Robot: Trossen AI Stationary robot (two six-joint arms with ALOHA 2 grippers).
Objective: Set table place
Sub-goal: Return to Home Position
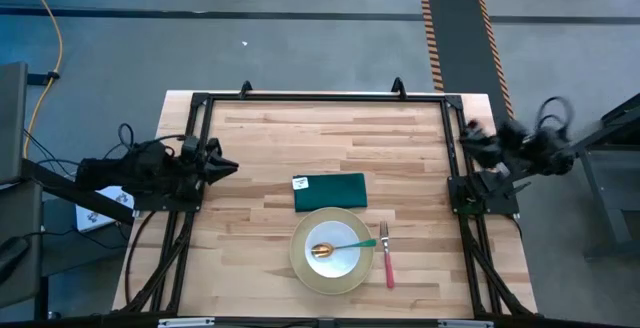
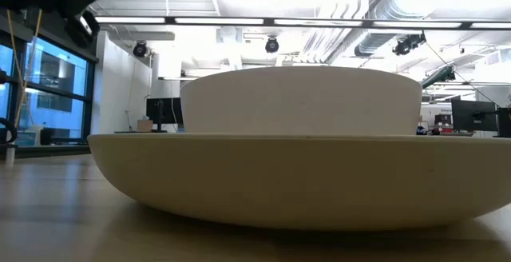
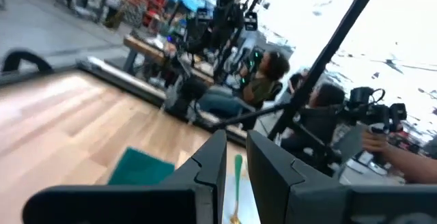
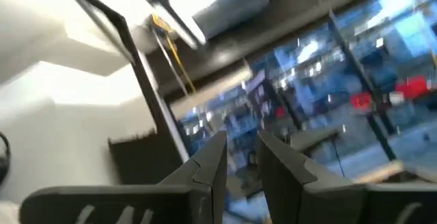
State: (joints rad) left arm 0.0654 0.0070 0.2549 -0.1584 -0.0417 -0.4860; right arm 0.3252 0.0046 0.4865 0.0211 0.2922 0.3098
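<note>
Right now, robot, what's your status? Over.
Left gripper, right gripper empty at table edges. Spoon in bowl on plate, fork and napkin beside. Nothing blocking.

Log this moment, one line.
left gripper: left edge; right gripper: right edge; spoon in bowl on plate; fork right of plate; napkin beyond plate

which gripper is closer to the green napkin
Left. The left gripper is left of the green napkin; the right gripper is farther, at the right edge of the table.

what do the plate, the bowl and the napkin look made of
Plate: pale yellow, smooth with a soft sheen, likely glazed ceramic, possibly melamine. Bowl: white, even matte wall, ceramic or plastic; cannot tell. Napkin: dark green, folded flat, matte, apparently cloth.
</note>
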